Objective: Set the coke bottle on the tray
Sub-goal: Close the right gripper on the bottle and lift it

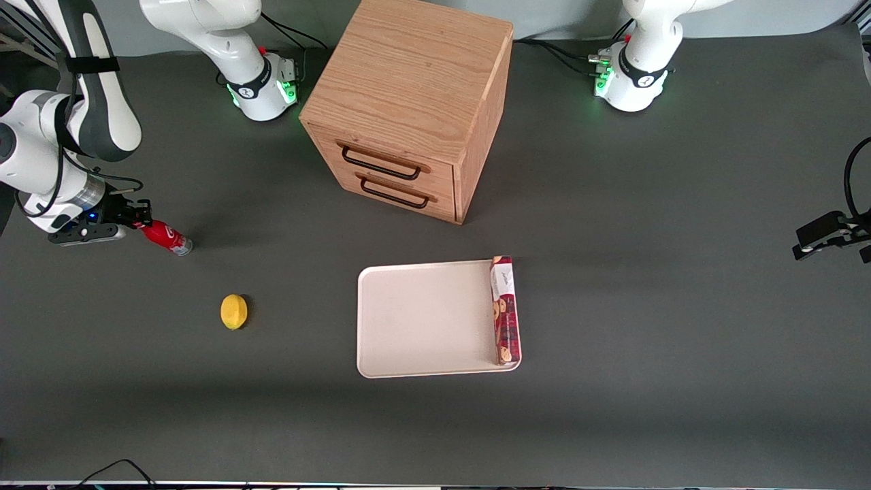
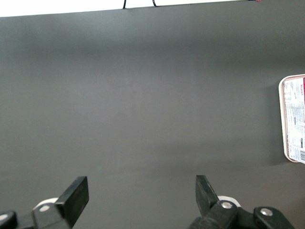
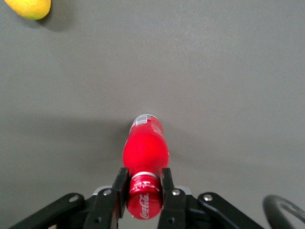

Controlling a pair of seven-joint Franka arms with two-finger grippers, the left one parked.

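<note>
The coke bottle [image 1: 165,237] is a small red bottle with a red cap and clear base, at the working arm's end of the table. My right gripper [image 1: 139,219] is shut on its cap end, with the body tilted down toward the table. In the right wrist view the fingers [image 3: 120,183] press both sides of the cap and neck of the bottle [image 3: 145,148]. The cream-white tray [image 1: 422,320] lies flat in front of the wooden cabinet, nearer the front camera, well apart from the bottle. Its rim also shows in the left wrist view [image 2: 282,119].
A long red biscuit packet [image 1: 505,309] lies in the tray along its edge toward the parked arm. A yellow lemon [image 1: 234,312] sits on the table between bottle and tray, also in the right wrist view [image 3: 28,8]. The wooden drawer cabinet [image 1: 415,102] stands at mid table.
</note>
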